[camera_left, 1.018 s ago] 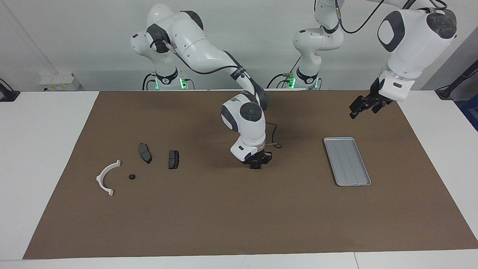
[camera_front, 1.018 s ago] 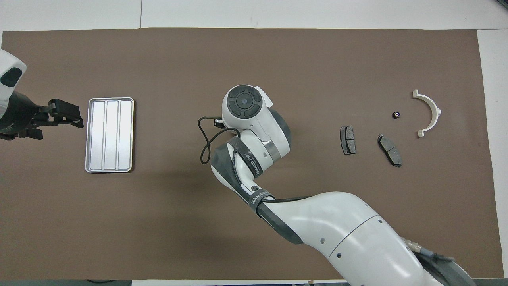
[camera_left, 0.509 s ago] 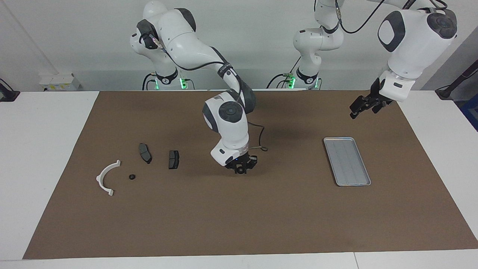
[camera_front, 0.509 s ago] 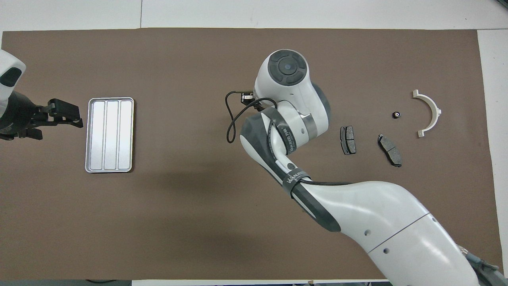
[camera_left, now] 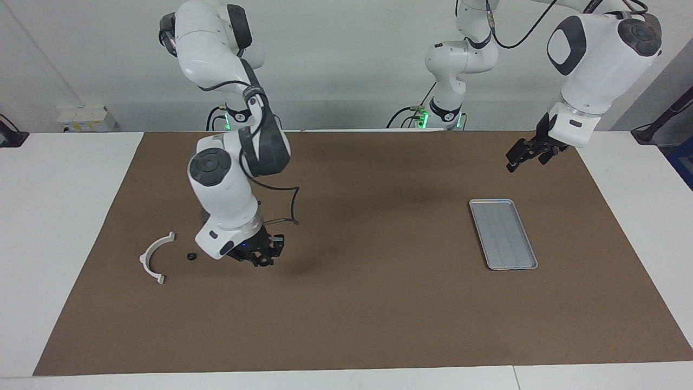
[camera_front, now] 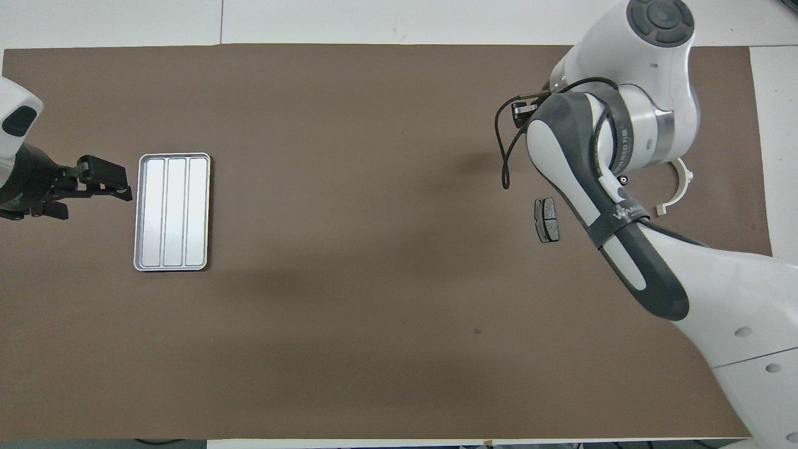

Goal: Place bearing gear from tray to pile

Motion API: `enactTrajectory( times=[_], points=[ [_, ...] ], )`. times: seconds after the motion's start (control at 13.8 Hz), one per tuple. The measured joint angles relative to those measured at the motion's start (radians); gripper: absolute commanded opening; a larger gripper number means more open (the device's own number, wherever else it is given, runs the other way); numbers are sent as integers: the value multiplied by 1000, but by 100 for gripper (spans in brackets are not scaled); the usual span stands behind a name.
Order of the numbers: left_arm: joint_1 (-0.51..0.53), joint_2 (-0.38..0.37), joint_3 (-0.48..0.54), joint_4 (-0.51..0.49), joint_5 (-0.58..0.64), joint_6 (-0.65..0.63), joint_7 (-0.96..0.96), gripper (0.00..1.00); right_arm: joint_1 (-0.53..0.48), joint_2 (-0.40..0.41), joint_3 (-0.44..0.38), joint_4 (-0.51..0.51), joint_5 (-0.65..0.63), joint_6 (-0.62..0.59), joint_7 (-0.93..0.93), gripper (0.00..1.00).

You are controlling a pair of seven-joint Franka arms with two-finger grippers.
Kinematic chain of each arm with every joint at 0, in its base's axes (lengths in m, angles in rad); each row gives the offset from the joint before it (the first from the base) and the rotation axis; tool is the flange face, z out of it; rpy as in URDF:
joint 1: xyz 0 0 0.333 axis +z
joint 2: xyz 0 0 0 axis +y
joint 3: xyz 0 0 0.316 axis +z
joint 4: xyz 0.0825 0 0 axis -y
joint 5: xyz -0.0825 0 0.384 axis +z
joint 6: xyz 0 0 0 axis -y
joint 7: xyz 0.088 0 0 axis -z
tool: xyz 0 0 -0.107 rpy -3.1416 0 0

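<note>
Gear: small dark part, seemingly pinched in the closed fingertips of the right claw, off the tray and in the air over the brown mat, at the edge of the pile. Tray bare.

Pile: white bracket, tiny black piece, dark pad.

Left claw: spread open, empty, waiting over the mat near the tray.

Likely hazards: release from too high, sending a round part rolling away from the pile; descent too close to the pads, nudging them with wrist or fingers.

Facing view only: claw tips, gear, height above the mat; pads masked by the right arm. Overhead view only: one pad in plain sight, second pad and most of right claw covered by the arm, bracket half covered.
</note>
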Motion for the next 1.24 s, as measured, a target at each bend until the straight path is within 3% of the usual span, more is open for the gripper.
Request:
enactTrajectory(
  times=[0.29, 0.73, 1.24],
  points=[
    [0, -2, -1, 0, 0, 0, 0, 100, -111, -21, 0, -95, 0, 9, -186, 0],
    [0, -9, 0, 0, 0, -1, 0, 100, -140, -117, 0, -362, -1, 174, -247, 0],
    [0, -9, -1, 0, 0, -1, 0, 100, -191, -159, -1, -469, -1, 229, -331, 0]
  ],
)
